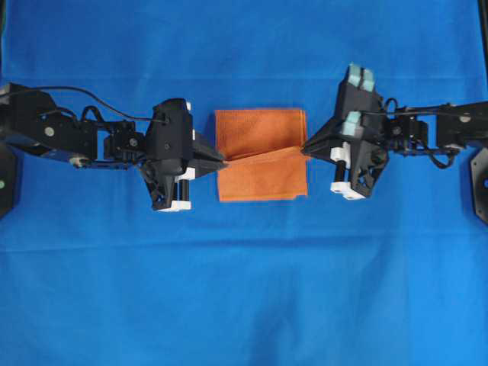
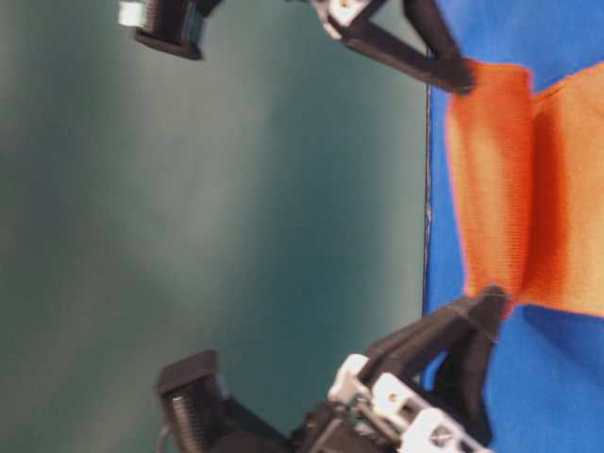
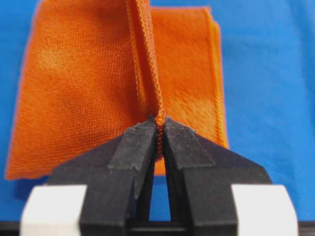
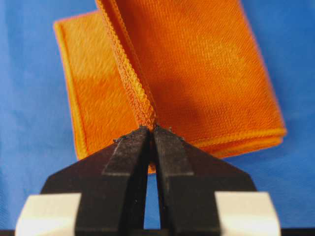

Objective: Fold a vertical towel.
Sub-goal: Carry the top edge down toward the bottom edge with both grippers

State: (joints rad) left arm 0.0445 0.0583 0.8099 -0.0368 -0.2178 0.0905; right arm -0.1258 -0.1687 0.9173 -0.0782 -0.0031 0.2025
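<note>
- You are looking at the towel (image 1: 261, 155) lying at the middle of the blue sheet (image 1: 244, 290) that covers the counter, between the 2 arms.
- You are clamping the left end effector (image 1: 221, 162) on the towel's left edge; in the left wrist view both pads are pinching a stitched hem (image 3: 156, 98) that rises straight away from them.
- You are clamping the right end effector (image 1: 306, 149) on the towel's right edge; in the right wrist view its pads are meeting on a bunched hem (image 4: 135, 83) in the same way.
- You are holding 1 strip of cloth taut between the 2 grips, so a raised line is crossing the towel from left to right, slightly tilted in the overhead view, with cloth lying flat on either side of it.
- The relation that the coming move appears to turn on: each end effector is pointing inward along that line, and the towel's free panels are lying to the near and far sides of it. Both arms are equally close, each touching its own edge, so neither is better placed; the held edge probably has to travel across the line, both arms together.
- Judged from this, the fold is under way, not finished.
- Hard to make out: how many layers each grip is holding, and whether the lifted strip is clear of the layer beneath. The table-level view is turned sideways and blurred, and is cutting off most of the towel and both arms.
</note>
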